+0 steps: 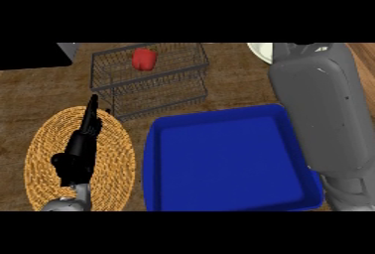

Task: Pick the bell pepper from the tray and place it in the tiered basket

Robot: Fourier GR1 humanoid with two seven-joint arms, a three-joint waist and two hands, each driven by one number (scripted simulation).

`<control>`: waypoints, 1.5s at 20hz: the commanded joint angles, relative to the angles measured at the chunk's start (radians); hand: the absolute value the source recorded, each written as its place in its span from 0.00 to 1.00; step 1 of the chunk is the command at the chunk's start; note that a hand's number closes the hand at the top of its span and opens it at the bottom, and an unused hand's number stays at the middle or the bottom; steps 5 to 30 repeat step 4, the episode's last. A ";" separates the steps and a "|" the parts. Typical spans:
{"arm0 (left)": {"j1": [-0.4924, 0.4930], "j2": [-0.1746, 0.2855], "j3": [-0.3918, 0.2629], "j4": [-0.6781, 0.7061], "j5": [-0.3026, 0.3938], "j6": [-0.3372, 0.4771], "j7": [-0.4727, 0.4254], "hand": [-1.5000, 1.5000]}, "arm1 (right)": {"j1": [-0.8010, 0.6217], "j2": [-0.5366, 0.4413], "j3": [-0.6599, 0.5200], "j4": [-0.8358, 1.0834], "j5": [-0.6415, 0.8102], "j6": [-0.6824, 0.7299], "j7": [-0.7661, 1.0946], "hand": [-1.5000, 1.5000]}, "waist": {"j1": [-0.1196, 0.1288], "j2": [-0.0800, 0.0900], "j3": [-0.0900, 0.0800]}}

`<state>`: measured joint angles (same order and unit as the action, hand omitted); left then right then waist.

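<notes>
The bench (44,94) has a dark brown wood-grain top. Four items and one partly visible object rest directly on it. A round woven mat (117,163) lies at the left front. A blue tray (227,163) with raised walls lies just beside the mat, to its right. A wire tiered basket (150,94) stands behind both, near the mat's far edge. A white round item (260,51) sits at the rear right, and a grey object (66,49) at the rear left, both cut off by the view's edge
</notes>
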<state>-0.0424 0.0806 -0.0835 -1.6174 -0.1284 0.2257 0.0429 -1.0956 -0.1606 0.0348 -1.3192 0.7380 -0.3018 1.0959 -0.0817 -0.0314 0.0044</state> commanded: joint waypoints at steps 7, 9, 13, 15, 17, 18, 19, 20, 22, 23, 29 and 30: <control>0.025 -0.015 0.001 -0.024 -0.002 0.022 0.014 0.50 | 0.363 -0.080 -0.058 -0.446 -0.117 0.092 0.037 0.00 | -0.040 -0.004 0.000; 0.025 -0.015 0.001 -0.024 -0.002 0.022 0.014 0.50 | 0.363 -0.080 -0.058 -0.446 -0.117 0.092 0.037 0.00 | -0.040 -0.004 0.000; 0.025 -0.015 0.001 -0.024 -0.002 0.022 0.014 0.50 | 0.363 -0.080 -0.058 -0.446 -0.117 0.092 0.037 0.00 | -0.040 -0.004 0.000; 0.025 -0.015 0.001 -0.024 -0.002 0.022 0.014 0.50 | 0.363 -0.080 -0.058 -0.446 -0.117 0.092 0.037 0.00 | -0.040 -0.004 0.000; 0.025 -0.015 0.001 -0.024 -0.002 0.022 0.014 0.50 | 0.363 -0.080 -0.058 -0.446 -0.117 0.092 0.037 0.00 | -0.040 -0.004 0.000; 0.025 -0.015 0.001 -0.024 -0.002 0.022 0.014 0.50 | 0.363 -0.080 -0.058 -0.446 -0.117 0.092 0.037 0.00 | -0.040 -0.004 0.000; 0.025 -0.015 0.001 -0.024 -0.002 0.022 0.014 0.50 | 0.363 -0.080 -0.058 -0.446 -0.117 0.092 0.037 0.00 | -0.040 -0.004 0.000; 0.025 -0.015 0.001 -0.024 -0.002 0.022 0.014 0.50 | 0.363 -0.080 -0.058 -0.446 -0.117 0.092 0.037 0.00 | -0.040 -0.004 0.000; 0.025 -0.015 0.001 -0.024 -0.002 0.022 0.014 0.50 | 0.363 -0.080 -0.058 -0.446 -0.117 0.092 0.037 0.00 | -0.040 -0.004 0.000; 0.025 -0.015 0.001 -0.024 -0.002 0.022 0.014 0.50 | 0.363 -0.080 -0.058 -0.446 -0.117 0.092 0.037 0.00 | -0.040 -0.004 0.000; 0.025 -0.015 0.001 -0.024 -0.002 0.022 0.014 0.50 | 0.363 -0.080 -0.058 -0.446 -0.117 0.092 0.037 0.00 | -0.040 -0.004 0.000; 0.025 -0.015 0.001 -0.024 -0.002 0.022 0.014 0.50 | 0.363 -0.080 -0.058 -0.446 -0.117 0.092 0.037 0.00 | -0.040 -0.004 0.000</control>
